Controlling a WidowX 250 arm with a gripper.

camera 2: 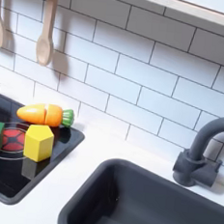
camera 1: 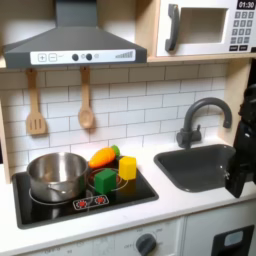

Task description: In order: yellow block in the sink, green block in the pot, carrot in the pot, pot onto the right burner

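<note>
Left of hand (camera 1: 240, 170), yellow block (camera 1: 128, 167).

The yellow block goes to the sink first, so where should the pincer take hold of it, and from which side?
Come from above and close on two opposite flat side faces of the yellow block. It sits upright on the stovetop, top clear; the green block and carrot crowd it at the sides.

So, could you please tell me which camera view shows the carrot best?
The second exterior view: the carrot appears larger there, lying on the stovetop behind the yellow block, its orange body and green tip distinct. In the first exterior view it is small, in full view behind the blocks.
</note>
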